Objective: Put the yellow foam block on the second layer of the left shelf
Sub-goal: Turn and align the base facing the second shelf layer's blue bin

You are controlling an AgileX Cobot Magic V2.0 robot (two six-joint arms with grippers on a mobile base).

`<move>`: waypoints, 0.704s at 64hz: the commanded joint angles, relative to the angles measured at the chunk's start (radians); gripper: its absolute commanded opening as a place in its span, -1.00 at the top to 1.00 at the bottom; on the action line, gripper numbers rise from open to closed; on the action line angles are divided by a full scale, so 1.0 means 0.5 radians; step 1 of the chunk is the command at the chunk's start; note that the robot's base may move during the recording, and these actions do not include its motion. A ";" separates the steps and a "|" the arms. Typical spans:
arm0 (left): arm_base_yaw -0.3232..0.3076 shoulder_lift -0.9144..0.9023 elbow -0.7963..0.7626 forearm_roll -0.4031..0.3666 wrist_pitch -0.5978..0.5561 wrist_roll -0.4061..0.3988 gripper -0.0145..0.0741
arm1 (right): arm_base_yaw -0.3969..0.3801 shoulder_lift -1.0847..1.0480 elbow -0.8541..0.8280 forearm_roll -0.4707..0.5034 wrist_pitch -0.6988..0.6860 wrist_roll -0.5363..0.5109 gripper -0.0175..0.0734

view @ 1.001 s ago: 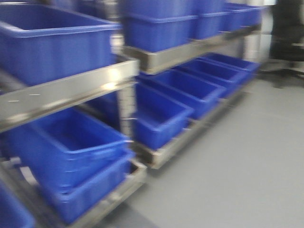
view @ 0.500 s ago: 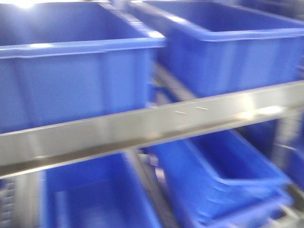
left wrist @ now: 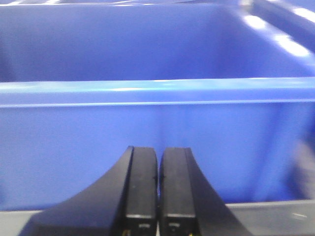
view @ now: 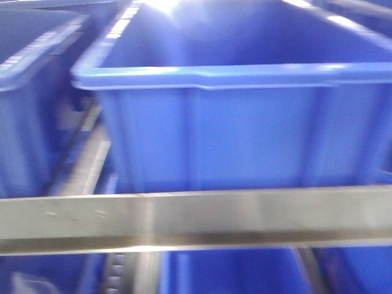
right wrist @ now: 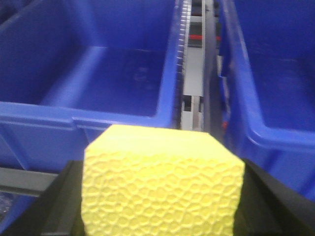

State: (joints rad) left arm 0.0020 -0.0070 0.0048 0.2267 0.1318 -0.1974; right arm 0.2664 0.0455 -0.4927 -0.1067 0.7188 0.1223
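Nearer now, blue bin point(view: 233, 135) fills view; right claw point(right wrist: 162, 199) clamps yellow foam block point(right wrist: 162, 177).

Dimpled yellow foam block point(right wrist: 162, 184), glossy plastic bins point(view: 233, 135), brushed metal rail point(view: 196, 217)

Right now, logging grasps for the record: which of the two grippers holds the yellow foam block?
The right gripper: it clamps the yellow foam block, while the left gripper is shut and empty.

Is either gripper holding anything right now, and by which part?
The right gripper clamps the bright yellow, cube-shaped foam block by its left and right side faces. The left gripper is shut, empty.
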 commanded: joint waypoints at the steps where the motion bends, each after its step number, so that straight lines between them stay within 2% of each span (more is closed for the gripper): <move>1: -0.007 -0.027 0.052 0.001 -0.170 -0.008 0.36 | -0.009 0.030 -0.055 -0.020 -0.173 -0.015 0.09; 45: -0.007 -0.027 0.052 0.001 -0.170 -0.008 0.36 | -0.009 0.030 -0.055 -0.020 -0.173 -0.015 0.09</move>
State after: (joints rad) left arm 0.0020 -0.0070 0.0048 0.2267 0.1318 -0.1974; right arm 0.2664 0.0455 -0.4927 -0.1067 0.7188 0.1223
